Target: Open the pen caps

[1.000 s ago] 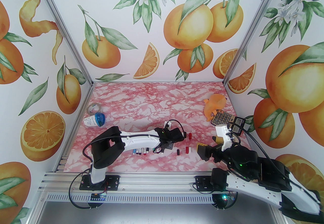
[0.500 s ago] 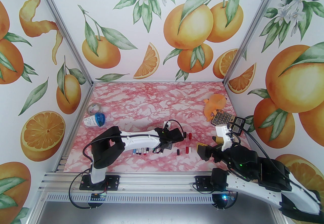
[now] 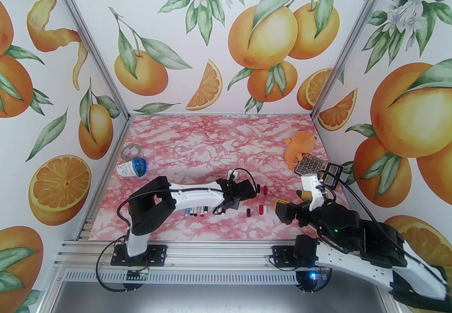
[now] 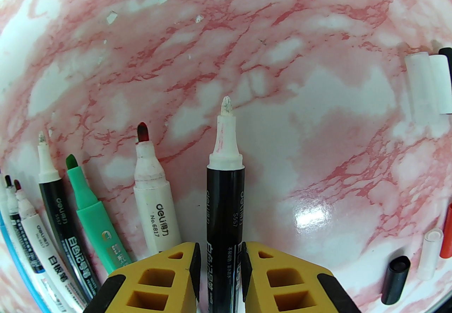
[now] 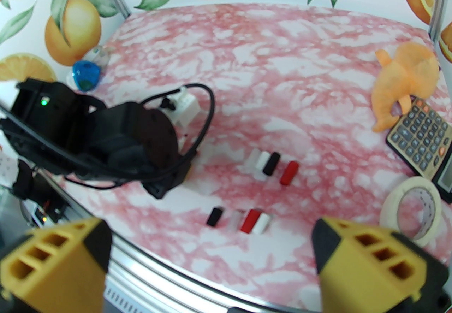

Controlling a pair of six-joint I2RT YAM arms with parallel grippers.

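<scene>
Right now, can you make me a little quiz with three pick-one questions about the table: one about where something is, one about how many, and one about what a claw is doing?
1. Where is the brownish flat calculator with dark keys?
A) in the near left corner
B) beside the orange soft toy
C) in the very middle

2. How many red plastic caps lie on the pink marbled table?
A) none
B) two
C) five

3. What is the left claw doing?
A) shut and empty
B) shut on a cap
C) slightly open around the black-barrelled marker pen

Answers:
1 B, the toy lies right next to it at the table's right side.
2 B, there is one red cap in each row of loose caps.
3 C, its yellow fingers stand slightly open around the uncapped pen's barrel.
</scene>
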